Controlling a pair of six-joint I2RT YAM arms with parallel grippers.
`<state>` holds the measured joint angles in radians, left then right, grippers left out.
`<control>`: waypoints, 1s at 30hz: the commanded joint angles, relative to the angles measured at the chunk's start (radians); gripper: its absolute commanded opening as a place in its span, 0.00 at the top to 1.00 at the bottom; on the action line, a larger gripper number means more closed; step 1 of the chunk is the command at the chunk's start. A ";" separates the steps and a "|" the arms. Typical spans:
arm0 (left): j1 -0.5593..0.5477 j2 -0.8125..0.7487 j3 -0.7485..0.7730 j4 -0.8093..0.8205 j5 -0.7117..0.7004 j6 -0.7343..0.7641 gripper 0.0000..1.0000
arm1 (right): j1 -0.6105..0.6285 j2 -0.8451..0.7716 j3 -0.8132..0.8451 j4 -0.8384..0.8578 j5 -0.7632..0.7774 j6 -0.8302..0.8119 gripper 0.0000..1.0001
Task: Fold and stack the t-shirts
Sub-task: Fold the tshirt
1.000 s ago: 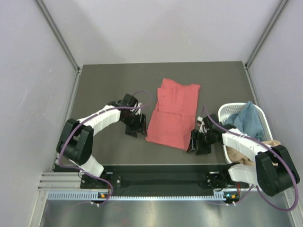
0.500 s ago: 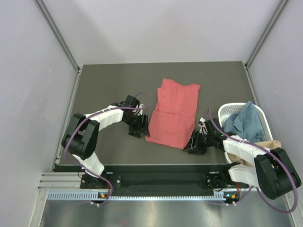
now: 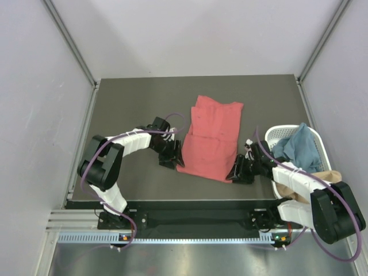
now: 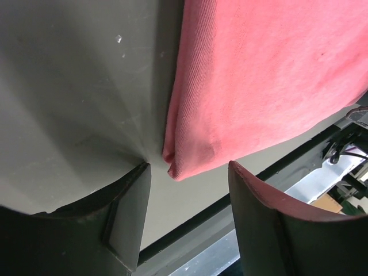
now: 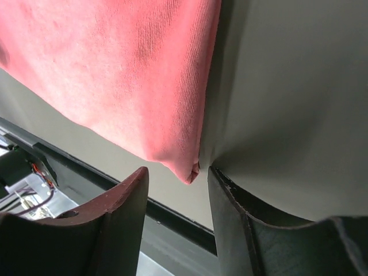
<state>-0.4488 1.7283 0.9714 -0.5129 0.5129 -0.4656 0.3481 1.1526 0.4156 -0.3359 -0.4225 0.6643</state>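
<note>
On the dark grey table [image 3: 132, 103] the coral-red t-shirt [image 3: 210, 138] lies spread mid-table. The left gripper [image 4: 188, 168] and right gripper [image 5: 177, 171], jaws parted, each straddle one near corner, unclamped.

The left hand [image 3: 173, 158] has slid right across the worktop [image 3: 132, 103] to the near left corner of the coral-red t-shirt [image 3: 210, 141], which now lies between its spread fingers; its elbow has swung inward. The right hand [image 3: 240, 171] has edged forward to the near right corner, now in its gap.

Dark grey table [image 3: 132, 98] between pale lilac walls [image 3: 34, 115]
</note>
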 commanded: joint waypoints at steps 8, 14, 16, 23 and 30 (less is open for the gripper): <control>0.002 0.062 -0.022 0.065 0.015 0.010 0.42 | -0.014 0.117 0.006 0.057 0.045 -0.049 0.52; 0.004 0.086 -0.026 0.083 0.029 0.007 0.45 | -0.014 0.151 0.000 0.090 0.033 -0.066 0.52; 0.002 0.097 -0.023 0.089 0.035 0.001 0.46 | -0.012 0.157 -0.003 0.098 0.028 -0.066 0.52; 0.002 0.111 -0.019 0.093 0.044 0.001 0.66 | -0.014 0.157 -0.047 0.143 0.011 -0.037 0.55; 0.002 0.109 -0.019 0.079 0.041 0.005 0.97 | -0.012 0.162 -0.084 0.185 -0.005 -0.005 0.98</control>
<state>-0.4454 1.8130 0.9707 -0.4522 0.6132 -0.4938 0.3374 1.2884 0.3820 -0.1249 -0.5251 0.6819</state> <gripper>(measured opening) 0.086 0.064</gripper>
